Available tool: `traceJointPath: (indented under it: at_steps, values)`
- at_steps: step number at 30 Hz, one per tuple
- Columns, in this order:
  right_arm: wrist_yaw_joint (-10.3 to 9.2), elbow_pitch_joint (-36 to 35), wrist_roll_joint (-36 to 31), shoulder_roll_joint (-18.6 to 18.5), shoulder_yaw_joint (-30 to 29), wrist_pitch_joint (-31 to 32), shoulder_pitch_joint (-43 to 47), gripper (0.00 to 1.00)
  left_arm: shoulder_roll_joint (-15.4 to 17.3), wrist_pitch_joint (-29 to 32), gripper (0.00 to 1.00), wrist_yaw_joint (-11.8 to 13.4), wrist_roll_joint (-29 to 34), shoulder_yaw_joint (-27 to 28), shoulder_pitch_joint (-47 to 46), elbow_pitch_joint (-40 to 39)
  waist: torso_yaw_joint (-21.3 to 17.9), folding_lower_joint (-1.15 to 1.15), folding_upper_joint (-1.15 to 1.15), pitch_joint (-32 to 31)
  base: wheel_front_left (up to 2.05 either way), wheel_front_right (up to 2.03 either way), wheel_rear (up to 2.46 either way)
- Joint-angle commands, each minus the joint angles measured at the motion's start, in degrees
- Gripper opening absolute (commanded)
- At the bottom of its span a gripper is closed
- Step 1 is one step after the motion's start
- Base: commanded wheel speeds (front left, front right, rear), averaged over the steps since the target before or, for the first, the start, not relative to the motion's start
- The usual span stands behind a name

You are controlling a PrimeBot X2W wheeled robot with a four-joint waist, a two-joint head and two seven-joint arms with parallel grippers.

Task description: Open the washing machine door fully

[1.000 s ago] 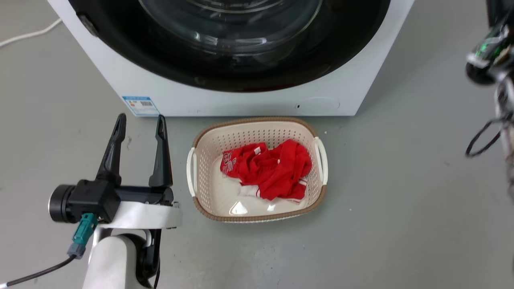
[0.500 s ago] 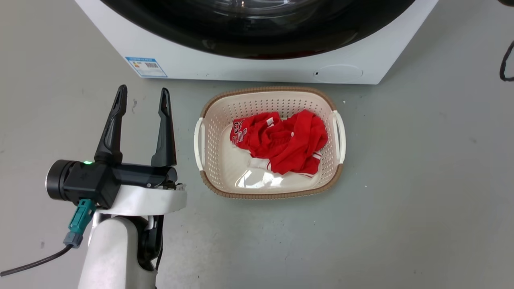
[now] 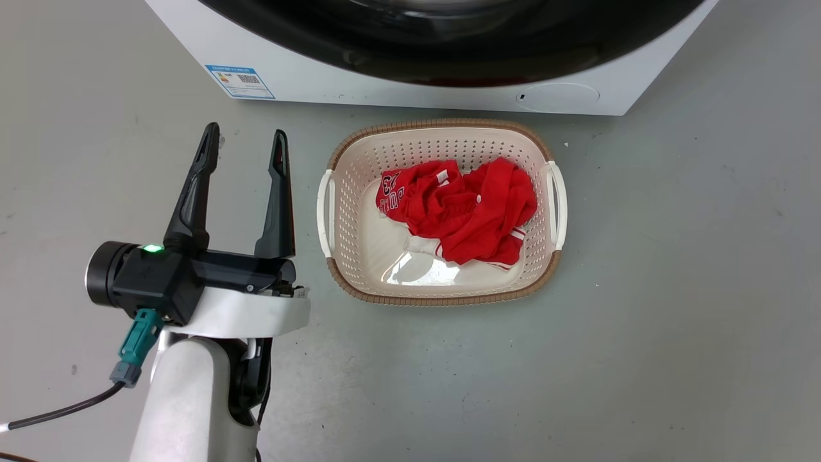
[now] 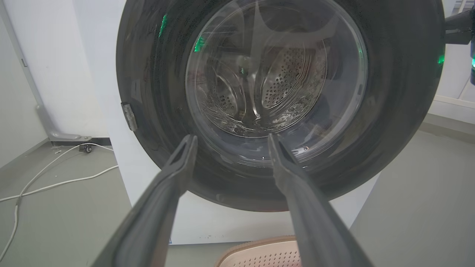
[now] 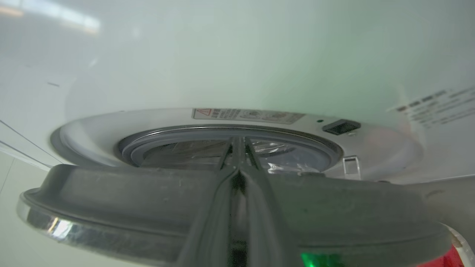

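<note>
Left claw [image 3: 245, 133] spread, right claw [image 5: 238, 142] closed

A laundry corner: white washing machine [image 3: 308, 80], basket [image 3: 442, 124] of red clothes [image 3: 465, 215], bare grey floor [image 3: 673, 289].

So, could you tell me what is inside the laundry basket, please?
A crumpled red garment with white trim lies in the basket; anything beneath the cloth is covered.

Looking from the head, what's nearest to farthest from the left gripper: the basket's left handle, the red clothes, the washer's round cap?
From the left gripper:
1. Left handle of the basket, just to the gripper's right.
2. Red clothes, in the basket's middle.
3. Round cap, at the washer's far right corner.
</note>
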Motion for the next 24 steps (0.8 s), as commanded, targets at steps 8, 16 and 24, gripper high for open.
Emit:
traceJointPath:
  at_steps: [8,16,24]
  values:
    - [-0.02,0.3,1.6,2.6,-0.3,7.5,3.8,0.0,-0.1,-0.2,1.0,0.5,-0.2,-0.5,-0.8,0.9,-0.4,0.0,0.0,-1.0,0.0,0.0,0.0]
    - [-0.01,-3.2,3.1,3.4,-0.1,16.0,9.3,0.0,-0.1,-0.2,1.0,0.6,0.2,-0.7,1.5,2.5,-1.5,0.0,0.0,-5.2,0.0,0.0,0.0]
    - [0.0,-8.9,4.5,4.1,0.4,22.5,17.8,0.0,-0.1,-0.2,1.0,0.4,1.1,-0.8,4.6,4.4,-2.4,0.0,0.0,-10.9,0.0,0.0,0.0]
